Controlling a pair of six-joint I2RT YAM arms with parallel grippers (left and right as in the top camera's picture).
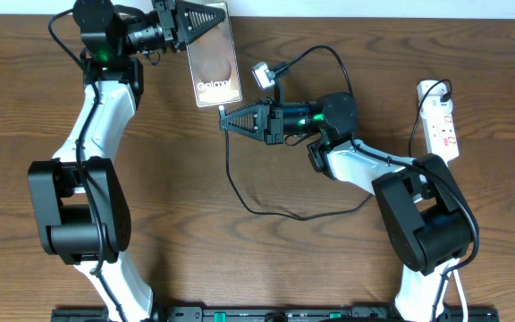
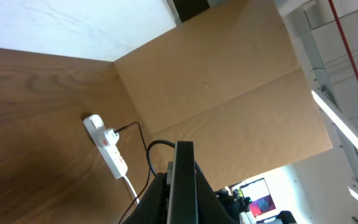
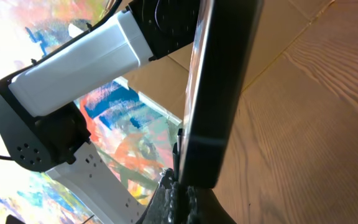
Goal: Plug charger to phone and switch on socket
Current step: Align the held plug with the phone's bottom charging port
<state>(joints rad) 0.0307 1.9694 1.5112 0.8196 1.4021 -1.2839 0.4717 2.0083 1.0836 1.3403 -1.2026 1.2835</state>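
Observation:
The phone (image 1: 215, 63) is held off the table near the back edge, screen up, with its brownish oval and white text showing. My left gripper (image 1: 202, 20) is shut on its far end; in the left wrist view the phone (image 2: 183, 177) stands edge-on between the fingers. My right gripper (image 1: 225, 118) is shut on the charger plug tip, right at the phone's near end. In the right wrist view the phone (image 3: 219, 93) rises edge-on just above the shut fingers (image 3: 182, 190). The charger cable (image 1: 240, 192) loops across the table. The socket (image 1: 440, 121) lies at the far right and also shows in the left wrist view (image 2: 109, 148).
A small grey camera sits on the right gripper with a black cable arching from it. A brown cardboard wall (image 2: 229, 74) stands at the table's right end. The arm bases sit at the front left (image 1: 79, 210) and front right (image 1: 423, 219).

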